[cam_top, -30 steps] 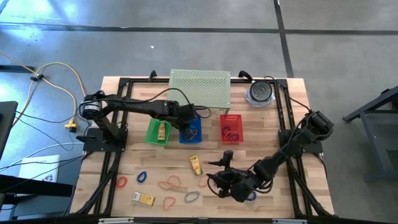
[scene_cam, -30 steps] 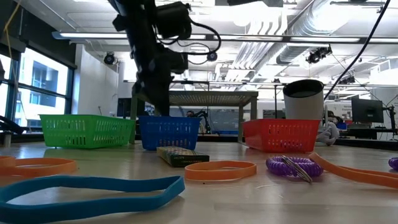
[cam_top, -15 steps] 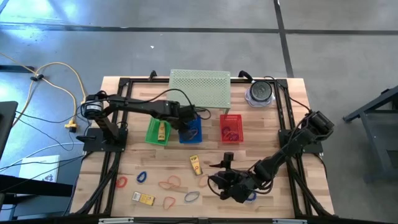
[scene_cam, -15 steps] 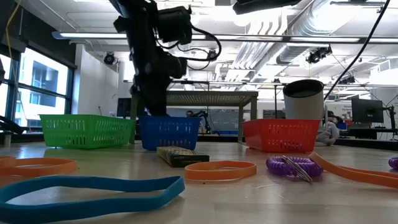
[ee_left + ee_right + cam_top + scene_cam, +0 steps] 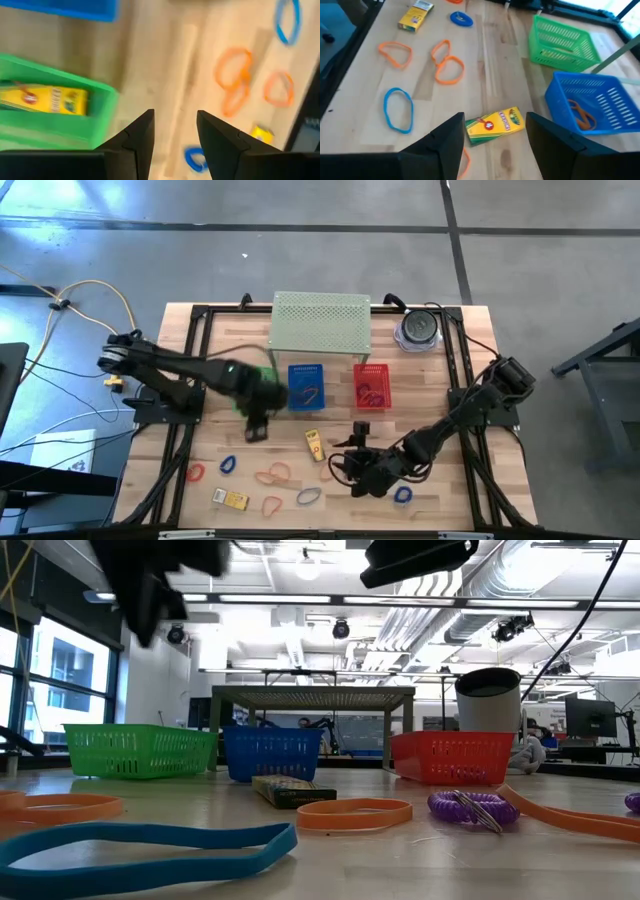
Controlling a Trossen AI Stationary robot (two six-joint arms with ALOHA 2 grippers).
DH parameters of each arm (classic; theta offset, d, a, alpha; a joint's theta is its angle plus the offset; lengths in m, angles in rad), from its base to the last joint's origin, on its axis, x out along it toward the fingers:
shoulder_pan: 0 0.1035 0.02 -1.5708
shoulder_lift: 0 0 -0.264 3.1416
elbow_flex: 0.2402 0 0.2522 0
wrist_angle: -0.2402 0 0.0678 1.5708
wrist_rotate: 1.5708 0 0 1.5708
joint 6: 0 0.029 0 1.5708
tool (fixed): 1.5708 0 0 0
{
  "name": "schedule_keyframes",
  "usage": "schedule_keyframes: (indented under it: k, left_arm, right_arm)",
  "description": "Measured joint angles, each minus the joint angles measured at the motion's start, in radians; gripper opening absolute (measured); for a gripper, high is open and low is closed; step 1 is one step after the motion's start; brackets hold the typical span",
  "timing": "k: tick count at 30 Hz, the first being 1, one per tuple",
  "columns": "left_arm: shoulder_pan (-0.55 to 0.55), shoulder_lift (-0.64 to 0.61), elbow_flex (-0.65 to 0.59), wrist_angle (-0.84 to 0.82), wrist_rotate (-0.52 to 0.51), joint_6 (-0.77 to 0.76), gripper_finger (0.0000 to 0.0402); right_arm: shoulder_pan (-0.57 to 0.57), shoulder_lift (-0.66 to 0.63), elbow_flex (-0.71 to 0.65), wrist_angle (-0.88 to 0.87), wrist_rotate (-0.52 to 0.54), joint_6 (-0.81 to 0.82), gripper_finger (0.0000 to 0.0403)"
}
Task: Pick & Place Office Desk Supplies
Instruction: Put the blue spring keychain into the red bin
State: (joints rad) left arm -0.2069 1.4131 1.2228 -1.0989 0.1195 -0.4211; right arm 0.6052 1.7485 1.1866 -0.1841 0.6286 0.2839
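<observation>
**Clerk:** Item one, the supplies. How do they look, and where are they?

**Robot:** Bands (image 5: 275,473): thin loops in orange, blue, red and purple, lying flat and scattered over the front of the table (image 5: 440,395). One orange band (image 5: 580,115) lies inside the blue basket (image 5: 306,387). A purple coil (image 5: 468,805) lies beside an orange loop (image 5: 355,812).
First packet (image 5: 315,444): yellow with a green stripe, oblong, flat on the wood in front of the blue basket.
Second packet (image 5: 45,99): same kind, lying in the green basket (image 5: 100,107).
Third packet (image 5: 232,499): yellow, near the front left corner.

**Clerk:** Item two, your tools.

**Robot:** My left gripper (image 5: 175,119): fingers apart with nothing between them, hanging over bare wood just in front of the green basket.
My right gripper (image 5: 495,118): fingers half open and holding nothing. It hovers well above the table at the front right, pointing at the first packet, which is near it but not touching.

**Clerk:** Item three, surface and room.

**Robot:** The table is pale wood planks inside a black frame. Green, blue and red baskets (image 5: 371,385) stand in a row, with a pale green perforated shelf (image 5: 322,325) behind them and a round object (image 5: 418,328) at the back right. The floor (image 5: 540,240) is grey, with a yellow cable (image 5: 90,290) trailing at the left. Beyond the table there are ceiling pipes, strip lights and windows.
</observation>
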Motion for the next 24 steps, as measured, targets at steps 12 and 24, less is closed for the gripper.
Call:
schedule_keyframes:
  k: [12,24]
  left_arm:
    - [-0.351,0.002,-0.017,-0.085,-0.152,-0.369,0.0142]
    - [-0.484,0.003,-0.177,-0.077,-0.154,-0.601,0.0142]
  right_arm:
    - [-0.003,0.0,0.0,0.018,-0.02,0.01,0.02]
    - [-0.006,0.0,0.0,0.024,-0.031,0.0,0.02]
